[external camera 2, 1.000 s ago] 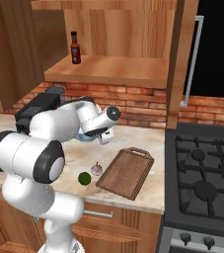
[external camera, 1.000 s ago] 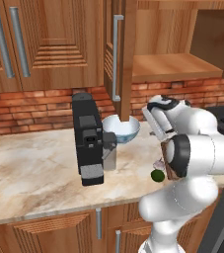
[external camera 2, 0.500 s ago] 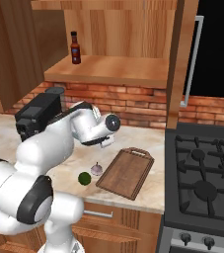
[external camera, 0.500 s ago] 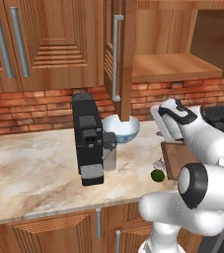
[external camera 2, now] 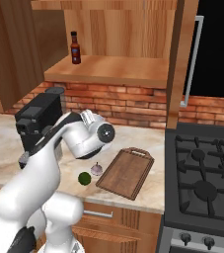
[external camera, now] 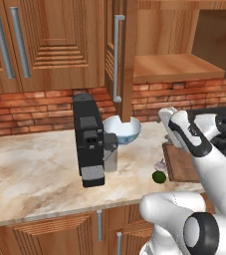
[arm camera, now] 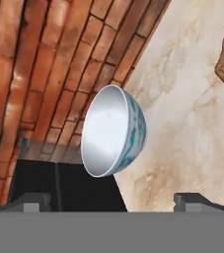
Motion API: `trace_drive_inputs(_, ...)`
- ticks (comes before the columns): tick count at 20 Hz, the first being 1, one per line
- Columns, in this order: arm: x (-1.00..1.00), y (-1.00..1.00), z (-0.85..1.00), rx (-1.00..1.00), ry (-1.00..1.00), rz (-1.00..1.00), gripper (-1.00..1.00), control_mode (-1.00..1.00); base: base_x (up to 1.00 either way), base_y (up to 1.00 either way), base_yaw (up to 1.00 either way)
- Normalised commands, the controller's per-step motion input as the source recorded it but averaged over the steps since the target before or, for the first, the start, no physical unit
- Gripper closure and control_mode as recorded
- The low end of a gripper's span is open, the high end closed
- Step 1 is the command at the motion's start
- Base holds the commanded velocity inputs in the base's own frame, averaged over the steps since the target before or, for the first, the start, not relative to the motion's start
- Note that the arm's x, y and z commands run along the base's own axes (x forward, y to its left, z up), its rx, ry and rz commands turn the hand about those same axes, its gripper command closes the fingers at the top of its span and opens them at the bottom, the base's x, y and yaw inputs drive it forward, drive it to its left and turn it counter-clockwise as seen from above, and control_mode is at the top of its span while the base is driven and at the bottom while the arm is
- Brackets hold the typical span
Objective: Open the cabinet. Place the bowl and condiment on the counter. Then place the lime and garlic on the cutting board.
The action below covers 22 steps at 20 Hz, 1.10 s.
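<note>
Hand point(arm camera: 111, 200) spread wide, nothing between its tips, held above the bench point(external camera: 30, 169) and facing the bowl point(arm camera: 114, 131) from a short way off. Nearest the front edge: lime point(external camera 2: 85, 178) on the bench, garlic point(external camera 2: 96, 169) just behind it, close together, both just left of the cutting board point(external camera 2: 127, 172), which lies bare and angled with its handle end toward the wall. Further back, the bowl stands upright on the bench beside the black coffee machine point(external camera: 88, 139), near the brick wall point(external camera: 30, 107). Above, the cabinet point(external camera 2: 182, 59) has both doors swung out. The condiment point(external camera 2: 75, 48) stands upright on the shelf inside, toward its left end. Stove point(external camera 2: 202, 183) to the right of the board.
</note>
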Motion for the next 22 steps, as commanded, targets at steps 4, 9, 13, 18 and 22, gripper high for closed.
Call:
trace_drive_inputs(4, -0.54, -0.16, 0.34, 0.07, 0.00, -0.02, -1.00, -1.00, 0.00, 0.00, 0.00)
trace_drive_inputs(9, -0.53, 0.00, 0.58, 0.01, -0.03, 0.00, -1.00, -1.00, 0.00, 0.00, 0.00)
trace_drive_inputs(13, -0.42, 0.08, 0.54, -0.03, -0.06, -0.01, -1.00, -1.00, 0.00, 0.00, 0.00)
trace_drive_inputs(18, -0.30, 0.17, 0.34, -0.11, -0.14, -0.04, -1.00, -1.00, 0.00, 0.00, 0.00)
trace_drive_inputs(22, -0.31, 0.02, 0.17, -0.17, -0.20, 0.00, -1.00, -1.00, 0.00, 0.00, 0.00)
